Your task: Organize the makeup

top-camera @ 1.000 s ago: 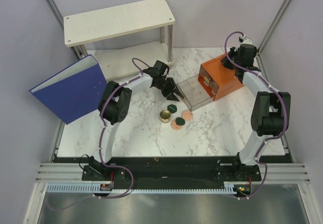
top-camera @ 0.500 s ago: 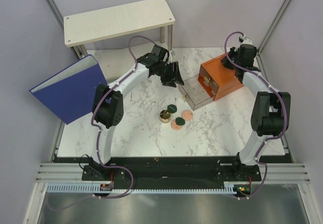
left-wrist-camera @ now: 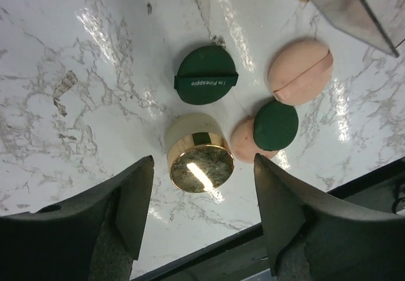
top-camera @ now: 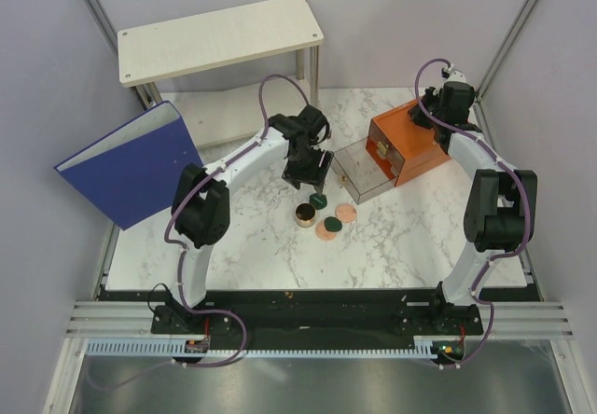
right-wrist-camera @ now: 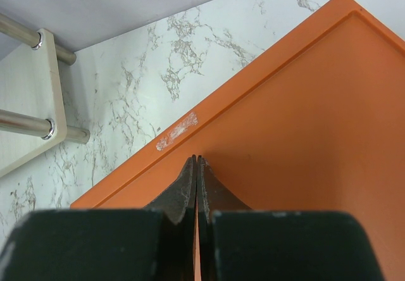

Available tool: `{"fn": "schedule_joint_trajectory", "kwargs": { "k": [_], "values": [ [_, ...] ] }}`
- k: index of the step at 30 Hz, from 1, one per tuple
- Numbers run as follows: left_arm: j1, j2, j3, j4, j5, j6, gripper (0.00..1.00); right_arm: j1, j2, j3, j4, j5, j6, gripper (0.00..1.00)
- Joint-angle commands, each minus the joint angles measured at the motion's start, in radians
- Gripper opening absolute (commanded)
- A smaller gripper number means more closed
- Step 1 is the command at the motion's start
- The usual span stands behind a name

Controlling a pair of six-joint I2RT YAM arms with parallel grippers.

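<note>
A white marble table (top-camera: 242,237) is carrying the scene, with a blue binder (top-camera: 131,164) leaning at its left and a pale shelf (top-camera: 219,36) standing at the back. The left gripper (top-camera: 308,183) is hovering over the makeup with its jaws spread wide, the round gold jar (left-wrist-camera: 199,161) sitting upright on the marble between and below its fingers (left-wrist-camera: 136,199). Just beyond the jar, one dark green disc (left-wrist-camera: 205,75) is lying flat, and a second green disc (left-wrist-camera: 276,124) is overlapping a peach-pink disc (left-wrist-camera: 242,143), with another peach-pink disc (left-wrist-camera: 300,71) beside them. The right gripper (right-wrist-camera: 195,161) is resting its pinched-together jaws on top of the orange box (top-camera: 410,144), whose clear drawer (top-camera: 359,172) is standing pulled out.
</note>
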Motion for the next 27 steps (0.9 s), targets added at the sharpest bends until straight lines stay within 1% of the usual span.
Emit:
{"fn": "schedule_joint_trajectory", "kwargs": {
  "k": [1,7,16,27],
  "values": [
    [-0.028,-0.036,-0.048,-0.069,-0.074,0.067,0.73,0.006,0.136,-0.11,-0.415,0.008,-0.048,0.0],
    [-0.055,-0.033,-0.111,-0.062,-0.085,0.072,0.75,0.008,0.136,-0.114,-0.415,0.002,-0.048,0.0],
    [-0.065,0.02,-0.105,-0.034,-0.026,0.078,0.76,0.006,0.136,-0.115,-0.415,-0.003,-0.051,0.0],
    [-0.095,0.073,-0.118,-0.034,-0.003,0.109,0.77,0.008,0.145,-0.109,-0.414,-0.005,-0.048,0.0]
  ]
}}
